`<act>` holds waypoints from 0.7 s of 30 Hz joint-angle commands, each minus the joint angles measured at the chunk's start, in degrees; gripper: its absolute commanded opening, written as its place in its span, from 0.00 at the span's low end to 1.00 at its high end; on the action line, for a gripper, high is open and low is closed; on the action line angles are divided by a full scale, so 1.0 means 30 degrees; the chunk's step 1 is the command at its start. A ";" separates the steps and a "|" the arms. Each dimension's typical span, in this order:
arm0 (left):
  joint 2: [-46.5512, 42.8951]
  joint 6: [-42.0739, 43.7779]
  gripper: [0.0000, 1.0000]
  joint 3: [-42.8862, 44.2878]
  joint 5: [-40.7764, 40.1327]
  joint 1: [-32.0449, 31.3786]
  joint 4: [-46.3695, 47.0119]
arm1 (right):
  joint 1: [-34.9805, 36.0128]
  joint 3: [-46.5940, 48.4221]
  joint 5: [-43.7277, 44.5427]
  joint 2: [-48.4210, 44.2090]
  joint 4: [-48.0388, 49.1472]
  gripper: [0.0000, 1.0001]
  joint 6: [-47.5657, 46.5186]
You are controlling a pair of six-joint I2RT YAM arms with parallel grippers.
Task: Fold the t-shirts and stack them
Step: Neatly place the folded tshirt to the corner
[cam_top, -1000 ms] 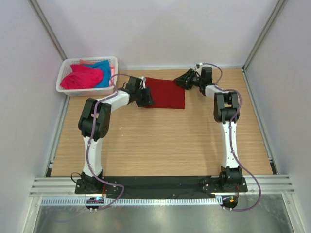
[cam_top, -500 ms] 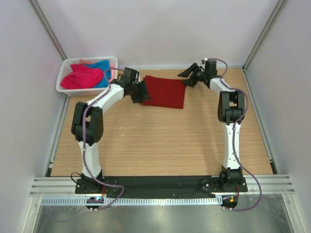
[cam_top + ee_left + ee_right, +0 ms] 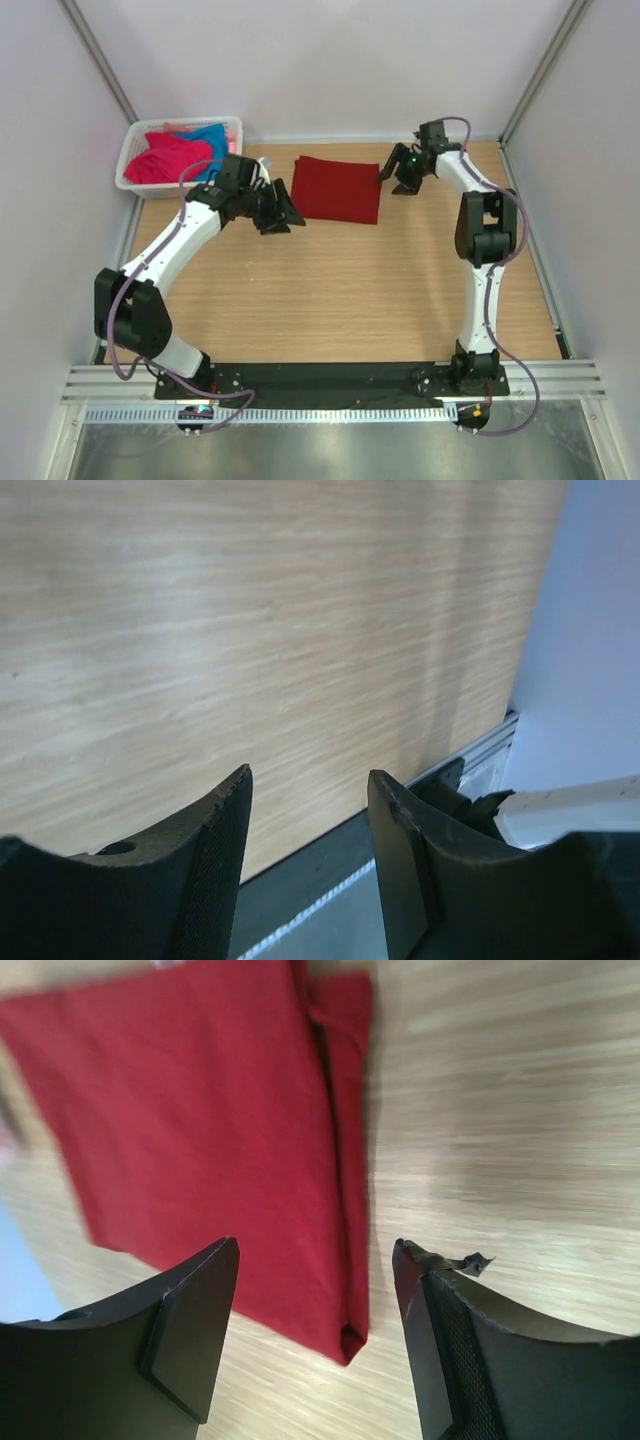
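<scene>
The dark red t-shirt (image 3: 337, 189) lies folded into a flat rectangle at the back middle of the table; it also covers the left and middle of the right wrist view (image 3: 210, 1150). My left gripper (image 3: 283, 214) is open and empty, just left of the shirt and apart from it; its wrist view shows only bare table between the fingers (image 3: 215, 880). My right gripper (image 3: 392, 175) is open and empty, raised just right of the shirt's right edge. Bright pink (image 3: 165, 160) and turquoise blue (image 3: 212, 140) shirts lie crumpled in the basket.
A white lattice basket (image 3: 135, 182) stands at the back left corner. Grey walls and metal rails (image 3: 525, 100) enclose the wooden table (image 3: 330, 290). The black base strip (image 3: 330, 378) runs along the near edge.
Both grippers have let go of the red shirt and drawn away from it. The left arm swung back toward the left; the right gripper lifted and moved right. The shirt now lies flat.
</scene>
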 commanded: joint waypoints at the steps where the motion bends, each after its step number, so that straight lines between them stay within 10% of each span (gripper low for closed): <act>1: -0.1429 0.0091 0.51 -0.0696 0.1068 -0.0055 -0.1243 | 0.1576 0.1842 0.1029 0.1116 -0.2250 0.70 -0.2013; 10: -0.0347 0.0795 0.52 0.0588 0.0717 -0.0055 -0.1919 | 0.2605 0.0801 0.6303 0.1268 -0.1697 0.65 -0.2394; 21: 0.0855 0.0211 0.49 0.1149 0.0247 -0.0113 -0.1864 | 0.0267 0.0439 0.8064 0.1000 -0.1285 0.11 -0.3334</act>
